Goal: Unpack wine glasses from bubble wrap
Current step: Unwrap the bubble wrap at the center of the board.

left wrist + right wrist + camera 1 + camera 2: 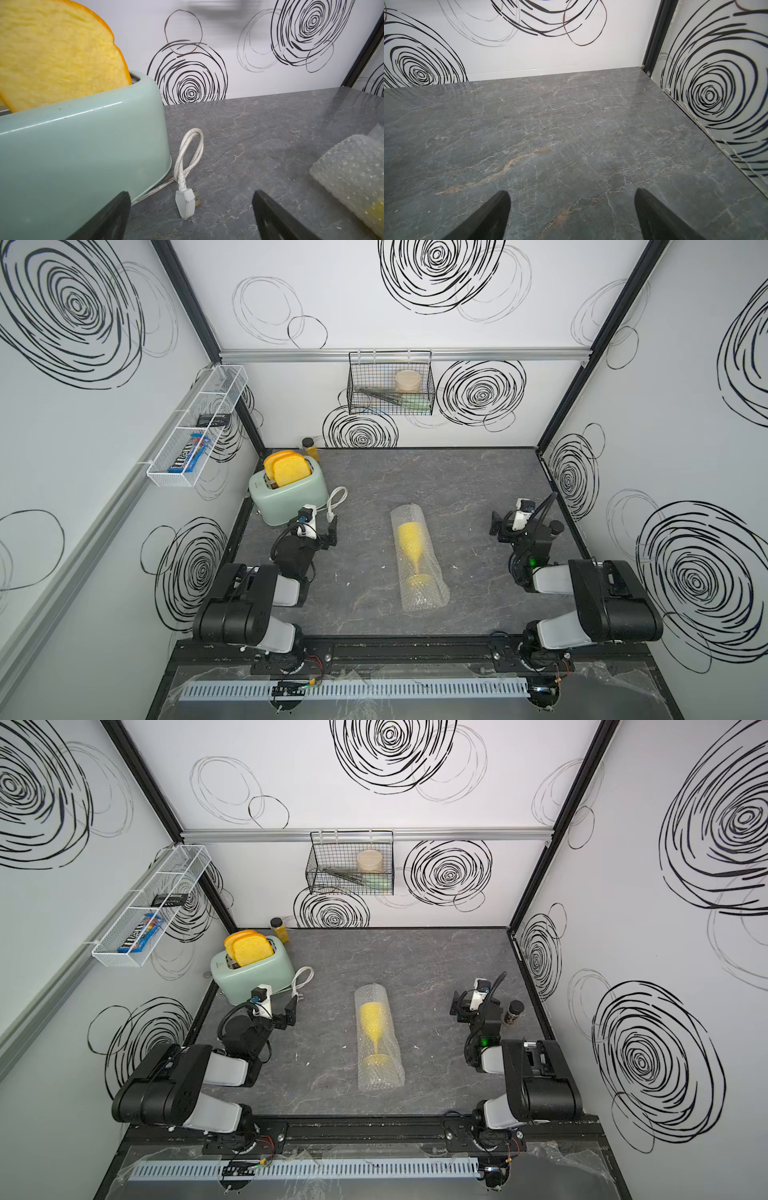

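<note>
- The yellow wine glass (411, 545) lies on its side in the middle of the gray table (478, 489).
- The bubble wrap (426, 597) is rolled all around it like a long tube. The yellow shows through the wrap in both top views.
- The round foot of the glass points toward the robot. The cup end points toward the back wall.
- The left claw (331, 527) is spread wide and holds nothing. It hangs near the green toaster (286, 495), apart from the wrap.
- The right claw (497, 526) is spread wide too, and it is empty. In the right wrist view only bare table lies in front of it.
- Neither claw touches the wrap or the glass.
- I think the job has not begun. No part of the wrap looks opened.
- All the work is left to do: grab a loose edge of the wrap, unroll it, and take the glass out.
</note>
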Robot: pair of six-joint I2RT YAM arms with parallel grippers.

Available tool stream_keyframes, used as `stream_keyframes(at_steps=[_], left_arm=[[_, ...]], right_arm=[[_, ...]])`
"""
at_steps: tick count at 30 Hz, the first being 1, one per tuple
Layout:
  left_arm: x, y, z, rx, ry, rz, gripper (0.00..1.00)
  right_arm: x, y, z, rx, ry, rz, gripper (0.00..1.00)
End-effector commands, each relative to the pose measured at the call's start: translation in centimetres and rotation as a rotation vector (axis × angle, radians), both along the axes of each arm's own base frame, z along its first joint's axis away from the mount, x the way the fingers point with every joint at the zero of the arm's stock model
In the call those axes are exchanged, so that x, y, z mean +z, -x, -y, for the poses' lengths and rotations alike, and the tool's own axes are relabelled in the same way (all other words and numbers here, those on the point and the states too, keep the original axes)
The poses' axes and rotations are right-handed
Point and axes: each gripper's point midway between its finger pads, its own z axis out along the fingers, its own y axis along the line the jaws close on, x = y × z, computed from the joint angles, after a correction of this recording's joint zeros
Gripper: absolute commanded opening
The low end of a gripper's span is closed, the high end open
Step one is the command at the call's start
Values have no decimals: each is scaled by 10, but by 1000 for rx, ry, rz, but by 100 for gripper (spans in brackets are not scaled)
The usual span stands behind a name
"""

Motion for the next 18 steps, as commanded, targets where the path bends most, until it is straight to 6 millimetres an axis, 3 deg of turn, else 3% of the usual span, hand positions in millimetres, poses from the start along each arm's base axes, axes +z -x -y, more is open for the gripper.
stream_keyframes(at_steps=[1,18], left_arm=[[24,-5,1,-2,3,93,96],[24,-5,0,-6,8,92,96]], right_arm=[[13,-7,-1,0,10,50,97],[14,-7,-1,0,9,51,97]])
